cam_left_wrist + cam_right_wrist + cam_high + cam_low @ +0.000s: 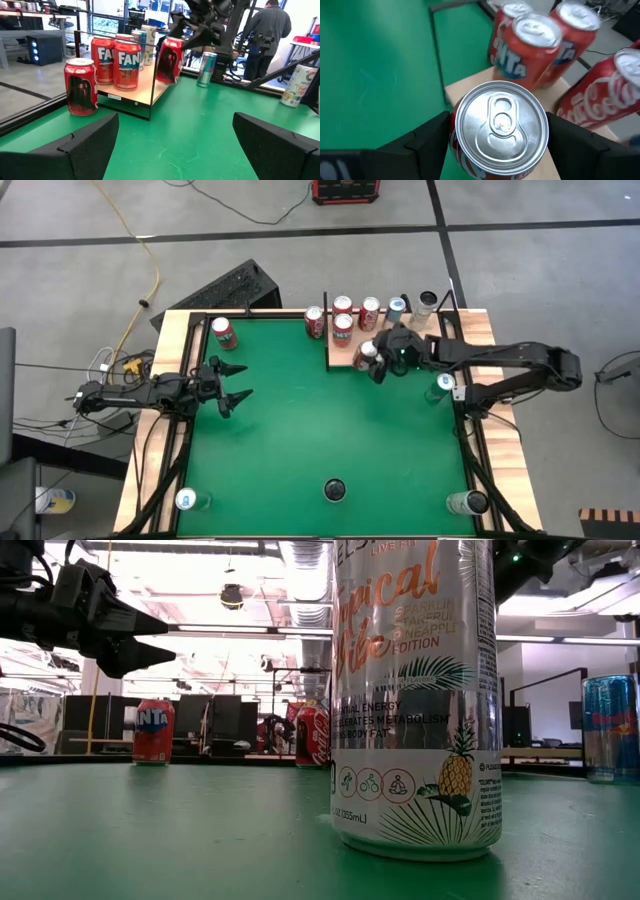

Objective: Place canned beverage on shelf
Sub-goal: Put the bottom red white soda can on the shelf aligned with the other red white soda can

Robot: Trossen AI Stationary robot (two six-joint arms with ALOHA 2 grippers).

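The green table's middle (320, 430) lies open between both arms. The shelf (345, 358) at the far edge is crowded: red, blue and silver cans (343, 328) fill its rear, and another red can (314, 322) stands just beside its left post. Single cans (334, 491) dot the near edge and corners.

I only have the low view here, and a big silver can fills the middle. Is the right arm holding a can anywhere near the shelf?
Observer: Yes. The right gripper has its fingers on either side of a red can, seen top-down in its wrist view.
Operator: Is that can on the shelf?
Observer: It is at the open corner of the shelf, slightly tilted. I cannot tell whether its base touches the board.
Operator: What is the left arm doing?
Observer: The left gripper hovers open and empty over the table's left side, pointing toward the shelf.
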